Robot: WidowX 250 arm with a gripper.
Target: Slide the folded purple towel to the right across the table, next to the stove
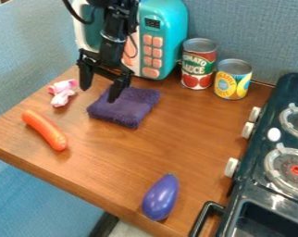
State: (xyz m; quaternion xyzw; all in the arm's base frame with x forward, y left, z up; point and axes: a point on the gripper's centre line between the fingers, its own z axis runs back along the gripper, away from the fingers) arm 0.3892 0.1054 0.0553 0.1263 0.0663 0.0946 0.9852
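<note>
A black two-finger pincer hangs open over a folded purple fabric cloth on a brown wooden table — likely light, soft, not slippery, best pinched by its thick edge. To the left: an orange plastic sausage.

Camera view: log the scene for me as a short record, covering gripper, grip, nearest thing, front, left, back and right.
gripper: open, above the wooden table, gripper pointing down
grip: nothing visible between the fingers
nearest: folded purple cloth; contact unclear
front: purple eggplant, near the edge
left: orange sausage-shaped toy, pink item
back: teal toy microwave, two cans side by side
right: dark toy stove
</note>
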